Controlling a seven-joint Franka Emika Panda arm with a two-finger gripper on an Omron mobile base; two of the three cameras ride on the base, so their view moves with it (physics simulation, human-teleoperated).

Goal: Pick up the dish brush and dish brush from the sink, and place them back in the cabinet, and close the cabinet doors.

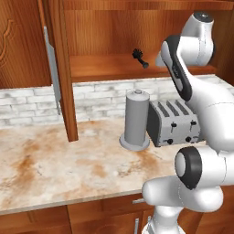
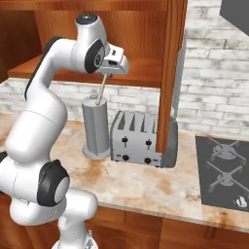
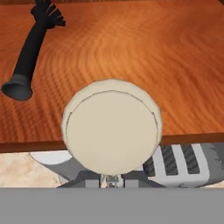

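Note:
The cabinet stands open, its wooden shelf (image 1: 105,68) just ahead of the hand. An all-black dish brush (image 1: 140,58) lies on that shelf, at the upper left of the hand view (image 3: 28,57). My gripper (image 2: 120,67) hovers at the shelf's front edge, shut on the cream dish brush. Its round head (image 3: 111,131) hides the fingertips in the hand view, and its thin tan handle (image 2: 102,90) hangs down towards the grey canister. Both cabinet doors are swung open: the left one (image 1: 64,77) and the right one (image 2: 171,73), seen edge-on. The sink is out of view.
Below the hand a tall grey canister (image 1: 136,119) and a silver toaster (image 1: 173,122) stand on the marble counter (image 1: 55,164). A black hob (image 2: 223,175) lies at the right. The right door hangs just in front of the toaster (image 2: 138,141).

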